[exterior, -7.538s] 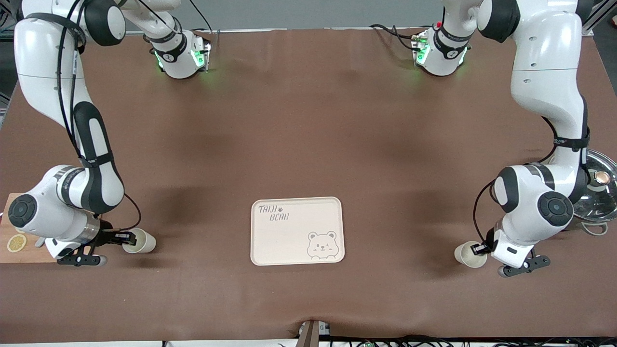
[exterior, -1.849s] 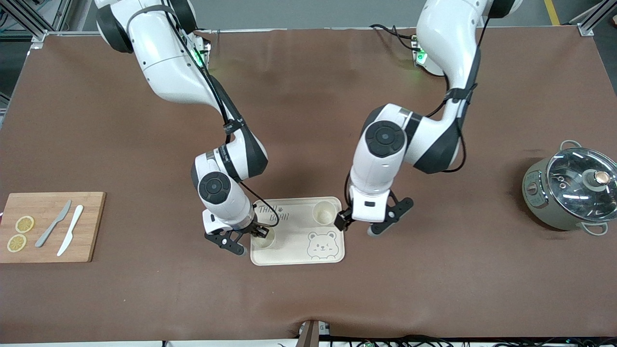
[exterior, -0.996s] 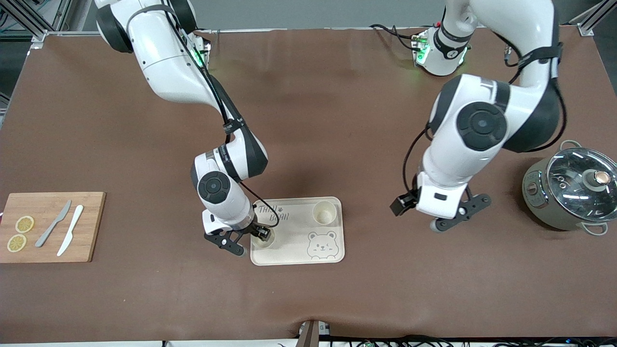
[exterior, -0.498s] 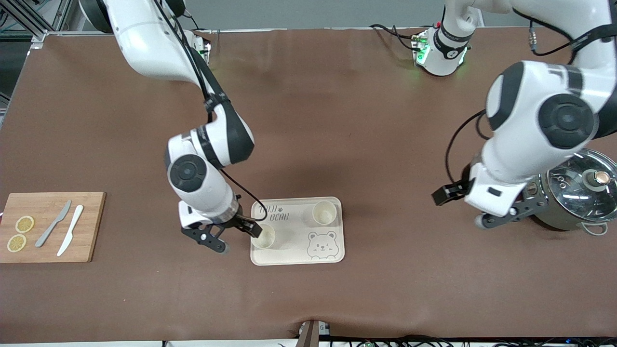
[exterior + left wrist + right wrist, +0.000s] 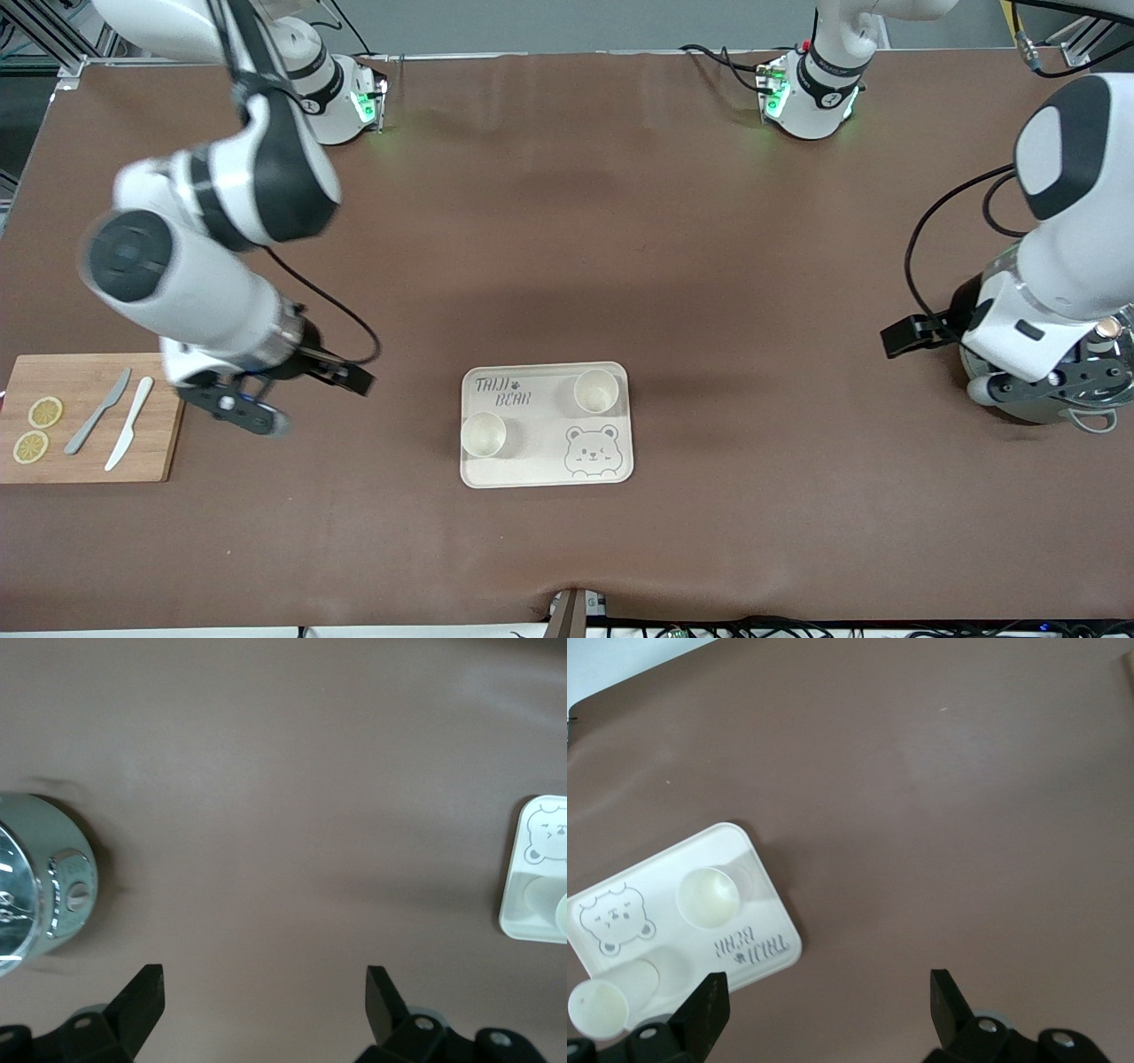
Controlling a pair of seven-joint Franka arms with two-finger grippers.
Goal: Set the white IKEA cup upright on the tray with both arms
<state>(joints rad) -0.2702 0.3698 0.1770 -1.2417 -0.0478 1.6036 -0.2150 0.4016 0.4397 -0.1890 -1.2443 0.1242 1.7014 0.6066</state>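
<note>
two cups (image 5: 483,434) (image 5: 595,391) stand upright on the tray (image 5: 547,474). right claw (image 5: 353,381), open and empty, hangs over bare desk (image 5: 567,221) beside the board (image 5: 84,416). left claw (image 5: 904,338), open and empty, hangs beside the pot (image 5: 1063,390).

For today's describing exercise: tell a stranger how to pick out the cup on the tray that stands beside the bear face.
Find the cream tray printed with TAIJI BEAR in the middle of the brown table. Two white cups stand upright on it. Yours is the cup below the lettering, beside the bear face; the other cup stands above the bear, farther from the front camera.
</note>
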